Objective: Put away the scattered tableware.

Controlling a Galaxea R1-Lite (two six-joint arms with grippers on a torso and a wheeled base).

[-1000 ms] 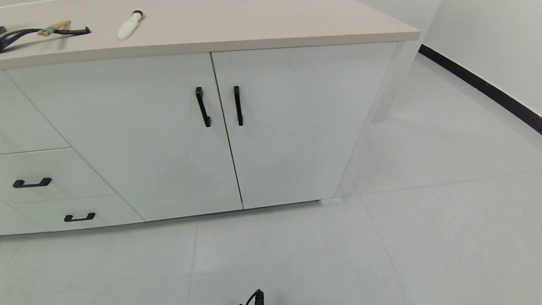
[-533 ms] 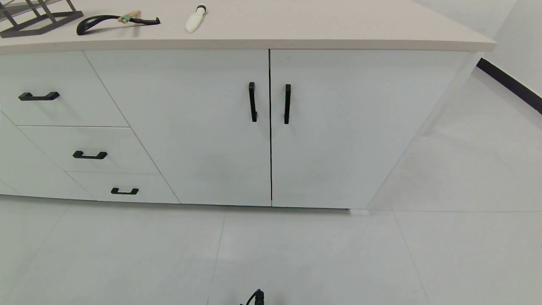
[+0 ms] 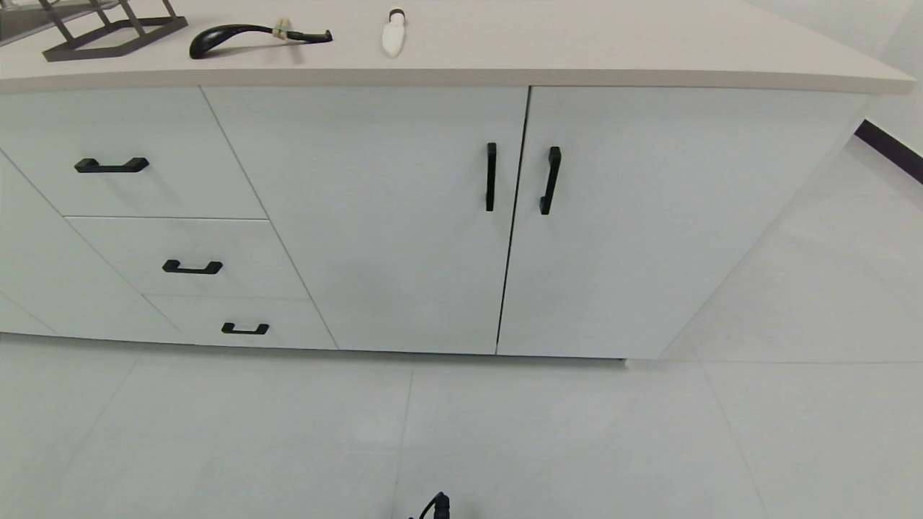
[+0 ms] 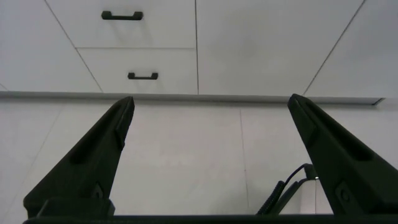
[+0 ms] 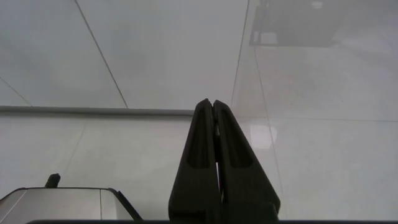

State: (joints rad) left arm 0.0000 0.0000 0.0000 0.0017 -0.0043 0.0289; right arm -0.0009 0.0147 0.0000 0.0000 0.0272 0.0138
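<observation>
Beige matt worktop (image 3: 613,50) on a white cabinet: your task pieces lie toward its left half.

- Item one: black curved long-handled ladle (image 3: 213,40), lying flat. A pale, green-banded piece sits at its handle; you cannot tell whether that piece is separate.
- Item two: small white rounded utensil with a black end cap (image 3: 393,37), just right of the ladle and apart from it.
- Item three: black wire rack (image 3: 108,32) at the far left, near the ladle's bowl. It is probably where the pieces belong.

Left gripper (image 4: 211,102): fingers spread wide with nothing between them, low over the floor before the drawers. Right gripper (image 5: 213,104): fingers pressed together on nothing, likewise low over the floor.

Hazards, as you may judge them:
- Both arms sit below the worktop, so a careless rise could strike its edge or the black bar handles (image 3: 490,176) of the two doors.
- The white utensil looks round and may roll if nudged.
- The ladle's curved bowl may rock or skid under a pinch.
- You need the right fingers parted before any grasp.

Surroundings: three white drawers (image 3: 144,241) with black handles at left, pale grey glossy floor tiles (image 3: 577,447), and a white wall with black skirting (image 3: 890,148) at right.
</observation>
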